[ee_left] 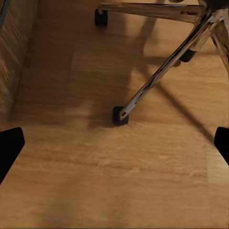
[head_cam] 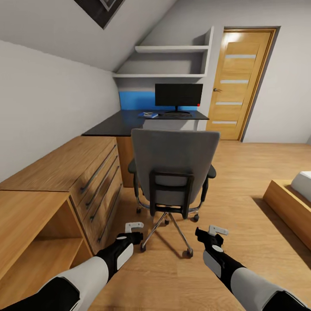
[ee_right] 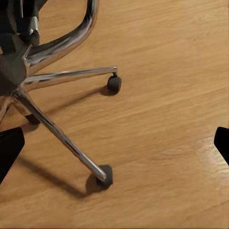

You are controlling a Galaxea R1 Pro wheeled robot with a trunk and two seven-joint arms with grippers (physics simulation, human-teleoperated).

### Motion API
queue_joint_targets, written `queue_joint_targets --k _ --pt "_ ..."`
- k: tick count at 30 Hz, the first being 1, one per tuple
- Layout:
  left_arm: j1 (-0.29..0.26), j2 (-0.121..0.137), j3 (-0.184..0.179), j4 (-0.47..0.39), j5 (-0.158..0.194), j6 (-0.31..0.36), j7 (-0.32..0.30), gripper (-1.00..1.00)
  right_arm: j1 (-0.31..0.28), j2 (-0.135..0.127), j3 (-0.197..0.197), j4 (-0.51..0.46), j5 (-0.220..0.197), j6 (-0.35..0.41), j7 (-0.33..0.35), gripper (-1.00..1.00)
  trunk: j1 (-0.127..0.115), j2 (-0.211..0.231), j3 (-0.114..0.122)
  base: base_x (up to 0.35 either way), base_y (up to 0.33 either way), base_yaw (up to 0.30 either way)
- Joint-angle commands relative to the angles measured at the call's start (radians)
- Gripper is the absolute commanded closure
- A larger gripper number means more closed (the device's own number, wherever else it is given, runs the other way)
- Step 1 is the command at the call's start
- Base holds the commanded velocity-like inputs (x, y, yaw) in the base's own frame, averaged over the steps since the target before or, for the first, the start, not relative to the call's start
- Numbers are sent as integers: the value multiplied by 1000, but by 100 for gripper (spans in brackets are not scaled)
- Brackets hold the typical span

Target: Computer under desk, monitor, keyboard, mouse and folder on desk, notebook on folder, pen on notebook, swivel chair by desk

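Observation:
The grey swivel chair (head_cam: 172, 166) stands in mid-floor with its tall back toward me, in front of the black-topped desk (head_cam: 116, 123). The monitor (head_cam: 178, 95) stands on the desk against the blue back panel. A slim keyboard (head_cam: 172, 115) lies before its stand. Left of that lies a flat blue folder (head_cam: 148, 114) with something pale on it, too small to tell. The computer, mouse and pen are hidden or too small to see. My left gripper (head_cam: 134, 230) and right gripper (head_cam: 214, 233) hang open and empty just behind the chair's chrome base (ee_left: 157, 78) (ee_right: 62, 138).
Low light-wood drawers (head_cam: 86, 172) and an open cabinet (head_cam: 34, 233) line the left wall. A wooden bed frame (head_cam: 289, 205) juts in at the right. A wooden door (head_cam: 239, 82) is beyond the desk. Wall shelves (head_cam: 172, 49) hang over the monitor.

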Motion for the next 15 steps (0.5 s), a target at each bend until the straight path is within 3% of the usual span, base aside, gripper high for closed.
queue_joint_targets --k 1,3,5,7,10,15 --pt "-1 0 -15 -1 4 5 6 -100 0 10 9 0 18 -8 -5 -100 4 -8 -4 0 0 0" --pt "-1 0 -33 -1 4 7 6 -100 0 22 9 0 55 -17 -5 -100 11 -22 -10 0 0 0" --pt "-1 0 -45 -7 5 9 6 -100 1 43 8 1 137 -48 -9 -100 19 -36 -17 0 0 0" --pt "-1 0 -47 -24 6 11 6 -100 4 55 7 2 179 -72 -12 -100 27 -50 -23 0 0 0" --pt "-1 0 -48 -58 10 19 7 -100 6 64 6 2 208 -91 -14 -100 38 -71 -32 0 0 0" --pt "-1 0 -50 -81 8 37 7 -100 7 67 4 1 220 -100 -15 -100 57 -106 -48 0 0 0"
